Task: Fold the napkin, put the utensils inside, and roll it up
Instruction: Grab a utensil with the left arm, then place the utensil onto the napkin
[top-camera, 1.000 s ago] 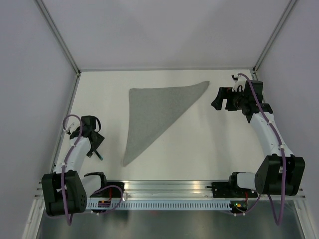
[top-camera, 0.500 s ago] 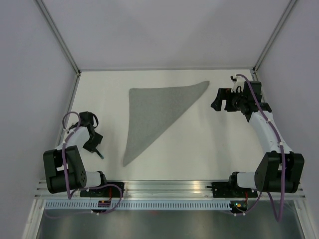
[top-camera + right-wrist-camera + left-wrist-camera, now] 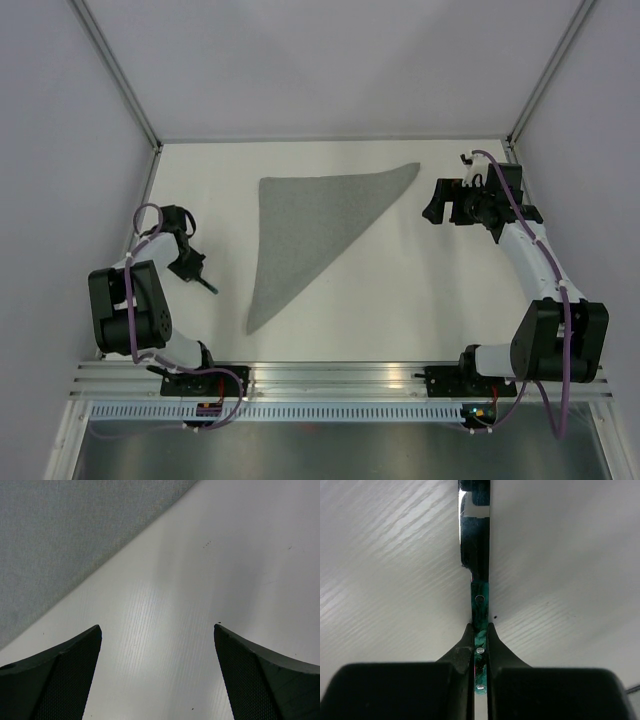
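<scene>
The left claw point(image 3: 190, 266) was clamped on the dark-green handle of 1 utensil point(image 3: 479, 602), whose silvery end pointed away from the fingers. 1 second before, the same claw had stood apart over that piece at the near left of the surface point(image 3: 400, 290). Claw and piece had also shifted slightly farther from the near rail point(image 3: 330, 375), which suggested that the pick-up was complete and that carriage toward the cloth could begin. The napkin point(image 3: 310, 225) lay unmoved at centre, already folded into a triangle with its long point directed at the near edge, well apart from the utensil. The right claw point(image 3: 437, 203) hung with its fingers wide apart and empty, just beside the napkin's far-right corner, as before. No 2nd utensil could be made out. Bare surface lay between the left claw and the napkin's left edge, giving a free path rightward. The left wall point(image 3: 60, 200) stood close behind the arm, so room on that side was judged scant.
</scene>
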You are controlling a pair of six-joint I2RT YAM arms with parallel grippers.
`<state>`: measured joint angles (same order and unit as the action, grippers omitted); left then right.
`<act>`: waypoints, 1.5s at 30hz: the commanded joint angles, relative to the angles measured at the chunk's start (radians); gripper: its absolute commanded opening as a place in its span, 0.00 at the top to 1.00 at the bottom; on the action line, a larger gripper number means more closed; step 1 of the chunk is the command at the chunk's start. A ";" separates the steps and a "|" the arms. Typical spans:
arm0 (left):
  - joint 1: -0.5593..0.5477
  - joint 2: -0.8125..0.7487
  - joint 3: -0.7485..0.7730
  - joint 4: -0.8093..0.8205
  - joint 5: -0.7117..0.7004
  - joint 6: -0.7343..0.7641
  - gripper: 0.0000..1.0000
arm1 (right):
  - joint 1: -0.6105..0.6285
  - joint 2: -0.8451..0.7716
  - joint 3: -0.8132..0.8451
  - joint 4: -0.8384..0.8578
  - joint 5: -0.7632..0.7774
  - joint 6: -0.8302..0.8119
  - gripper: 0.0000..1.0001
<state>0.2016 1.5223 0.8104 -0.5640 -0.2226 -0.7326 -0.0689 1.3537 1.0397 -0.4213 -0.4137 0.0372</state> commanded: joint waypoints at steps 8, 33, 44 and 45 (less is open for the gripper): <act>-0.088 0.024 0.284 0.017 0.189 0.291 0.98 | 0.003 0.004 0.010 0.004 0.004 -0.016 0.02; -0.771 0.498 0.862 -0.175 0.380 0.905 0.98 | 0.003 -0.042 -0.012 0.058 0.087 -0.068 0.02; -0.832 0.636 0.958 -0.166 0.424 0.825 0.98 | 0.004 -0.036 -0.010 0.053 0.090 -0.074 0.02; -0.835 0.642 0.963 -0.165 0.427 0.820 0.98 | 0.003 -0.033 -0.009 0.056 0.090 -0.077 0.02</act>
<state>-0.6102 2.1502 1.7115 -0.7315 0.1688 0.1089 -0.0689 1.3369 1.0325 -0.3954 -0.3386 -0.0273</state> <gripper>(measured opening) 0.054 0.979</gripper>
